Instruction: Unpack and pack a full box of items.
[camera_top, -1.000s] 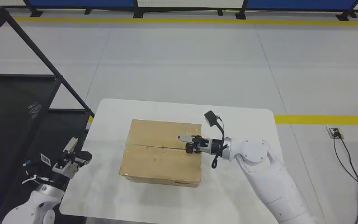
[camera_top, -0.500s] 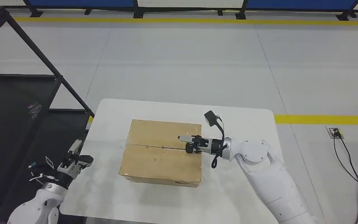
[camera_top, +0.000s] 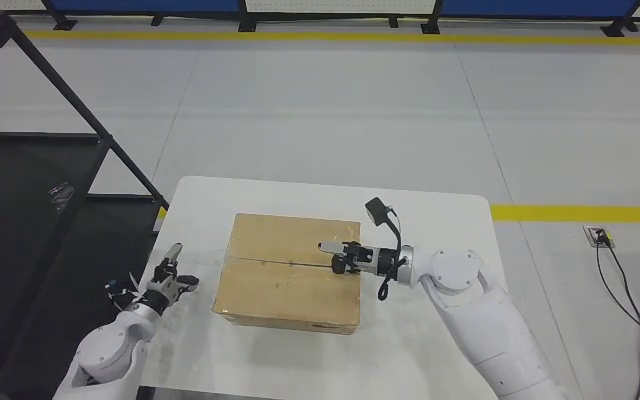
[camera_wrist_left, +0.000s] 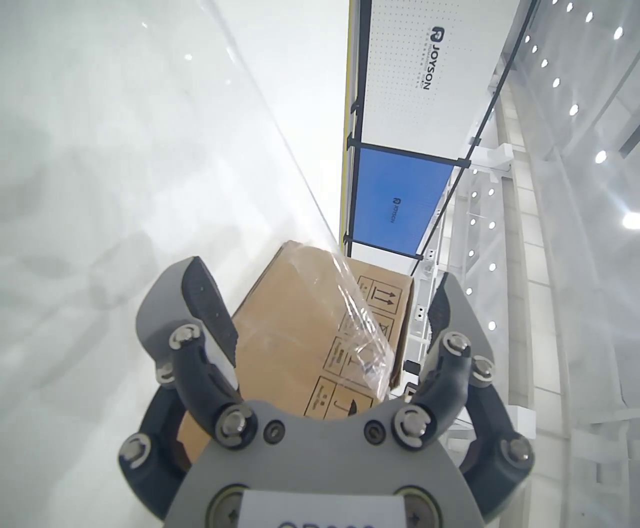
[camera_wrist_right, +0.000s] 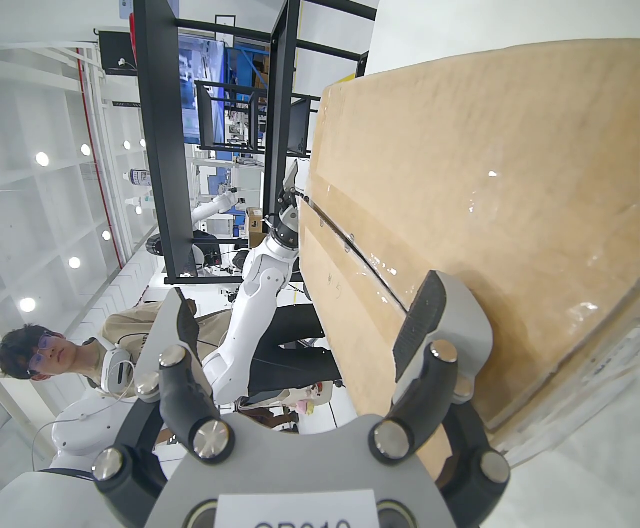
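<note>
A robotics lab: yellow floor line (camera_top: 300, 36), blue partition panels (camera_wrist_left: 395, 200), pegboard wall (camera_wrist_left: 400, 65).

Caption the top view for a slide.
Right gripper open at the seam of a closed box; left gripper open beside it, on a table.

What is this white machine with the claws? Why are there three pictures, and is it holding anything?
It is a robot with two arms, each ending in a two-fingered claw called a gripper. One picture looks down from a camera above the arms. The other two come from small cameras on the wrists. On the white table lies one closed cardboard box with a seam across its top. The right gripper is open over the box's top, by that seam. The left gripper is open too, beside the box's other end. Neither holds anything.
</note>
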